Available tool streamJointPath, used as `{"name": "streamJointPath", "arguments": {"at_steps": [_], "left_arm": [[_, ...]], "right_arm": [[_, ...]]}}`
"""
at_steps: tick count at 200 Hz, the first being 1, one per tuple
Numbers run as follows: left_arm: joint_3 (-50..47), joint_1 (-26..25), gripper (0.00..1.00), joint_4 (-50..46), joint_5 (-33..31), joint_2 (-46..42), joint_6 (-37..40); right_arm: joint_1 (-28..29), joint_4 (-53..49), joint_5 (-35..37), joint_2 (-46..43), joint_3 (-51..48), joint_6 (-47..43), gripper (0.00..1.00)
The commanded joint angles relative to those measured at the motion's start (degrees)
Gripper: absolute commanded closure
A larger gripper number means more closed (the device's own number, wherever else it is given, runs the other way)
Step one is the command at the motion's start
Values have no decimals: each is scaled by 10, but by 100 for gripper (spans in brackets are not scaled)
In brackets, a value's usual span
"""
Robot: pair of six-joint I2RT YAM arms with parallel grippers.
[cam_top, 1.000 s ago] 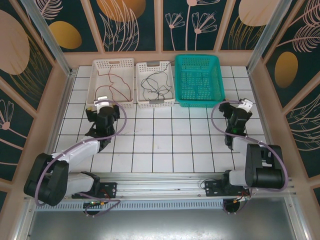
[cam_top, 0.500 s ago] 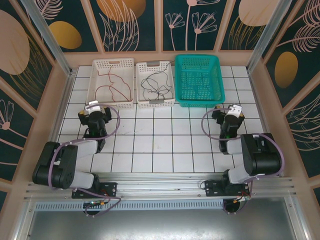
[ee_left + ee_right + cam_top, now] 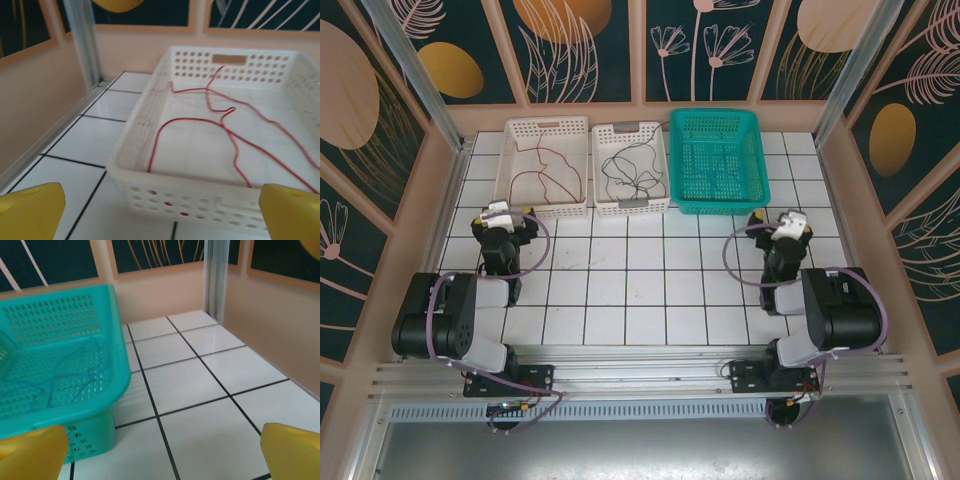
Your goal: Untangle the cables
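Thin red cables point(image 3: 220, 120) lie loose in the left white basket point(image 3: 150, 180), also seen from above as red cables point(image 3: 545, 165). Black cables point(image 3: 630, 168) lie in the middle white basket point(image 3: 603, 190). Faint blue cables point(image 3: 55, 382) rest inside the teal basket point(image 3: 117, 365). My left gripper point(image 3: 160, 222) hovers over the tiles just in front of the red-cable basket, open, with nothing between its yellow fingertips point(image 3: 30, 210). My right gripper point(image 3: 160, 462) hovers over bare tiles to the right of the teal basket, open and empty, fingertips point(image 3: 292, 450) wide apart.
The three baskets stand in a row along the back of the white tiled table point(image 3: 640, 280). In the top view the left gripper point(image 3: 501, 213) and right gripper point(image 3: 787, 221) sit folded near their sides. Peach walls point(image 3: 270, 305) and metal posts point(image 3: 82, 40) close in both sides.
Both arms have folded back. The left gripper moved left and a little lower, still in front of the basket. The right gripper barely moved and still hovers beside the teal basket.
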Motion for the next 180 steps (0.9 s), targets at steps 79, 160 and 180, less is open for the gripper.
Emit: {"name": "streamJointPath", "arguments": {"at_steps": [79,160,180], "left_arm": [[-45,6,1,99,-20,9,-25],[-44,6,1,101,-20,10,-25],[-37,6,1,88,7,12,-14]], "right_arm": [[-1,-31,-31,12,37,15,1],[-1,-31,-31,12,36,15,1],[-1,-31,-31,11,36,15,1]]}}
